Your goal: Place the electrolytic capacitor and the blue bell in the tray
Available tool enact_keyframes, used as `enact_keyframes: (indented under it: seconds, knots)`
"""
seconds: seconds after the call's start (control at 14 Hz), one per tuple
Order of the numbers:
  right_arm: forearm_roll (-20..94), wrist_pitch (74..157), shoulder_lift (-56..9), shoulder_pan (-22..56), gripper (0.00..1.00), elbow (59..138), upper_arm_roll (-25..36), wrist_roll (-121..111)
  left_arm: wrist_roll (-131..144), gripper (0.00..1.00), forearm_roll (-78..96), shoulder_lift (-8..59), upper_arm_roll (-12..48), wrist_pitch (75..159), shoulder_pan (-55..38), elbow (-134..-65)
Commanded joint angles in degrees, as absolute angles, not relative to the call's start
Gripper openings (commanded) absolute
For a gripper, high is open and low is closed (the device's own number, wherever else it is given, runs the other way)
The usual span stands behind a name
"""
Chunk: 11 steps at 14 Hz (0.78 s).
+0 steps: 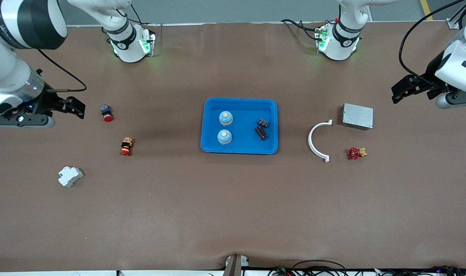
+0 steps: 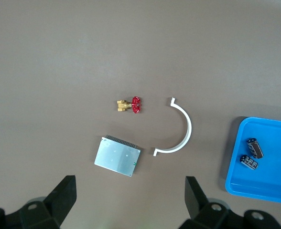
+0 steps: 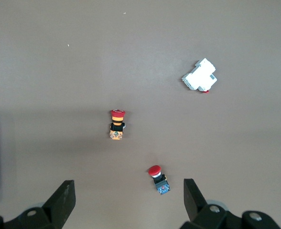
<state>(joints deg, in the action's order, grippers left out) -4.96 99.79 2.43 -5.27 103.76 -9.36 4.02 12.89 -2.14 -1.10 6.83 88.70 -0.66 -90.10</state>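
Note:
The bright-blue tray (image 1: 242, 109) lies at the table's middle. In it stand two blue bells (image 1: 225, 118) (image 1: 224, 137) and lie two dark electrolytic capacitors (image 1: 262, 123) (image 1: 261, 133). My left gripper (image 1: 398, 93) is open and empty, up over the left arm's end of the table. The left wrist view shows its spread fingers (image 2: 66, 191), the tray's corner (image 2: 267, 138) and both capacitors (image 2: 254, 147). My right gripper (image 1: 79, 109) is open and empty over the right arm's end, and its fingers (image 3: 64, 195) show in the right wrist view.
Toward the left arm's end lie a grey metal box (image 1: 357, 116), a white curved clip (image 1: 318, 141) and a red valve (image 1: 356, 153). Toward the right arm's end lie a red push button (image 1: 106, 112), a red-and-yellow button (image 1: 126, 146) and a white breaker (image 1: 69, 176).

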Motion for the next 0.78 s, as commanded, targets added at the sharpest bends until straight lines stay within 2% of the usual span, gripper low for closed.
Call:
enact_keyframes:
  seconds: [0.0, 0.21, 0.71]
  knots:
    - [-3.3, 98.0, 3.2, -6.5, 1.00, 101.8, -7.8, 0.1, 11.9, 1.00, -1.0, -2.0, 6.3, 89.3, -0.6, -91.0]
    - [-0.3, 96.6, 3.3, -6.5, 1.00, 99.8, -4.8, -2.5, 11.8, 1.00, -1.4, -2.3, 6.6, 89.3, -0.7, -90.9]
    - [-0.4, 94.7, 3.0, -6.8, 1.00, 92.8, -4.1, -2.5, 7.3, 1.00, -1.5, -4.0, 6.2, 85.7, 1.0, -90.9]
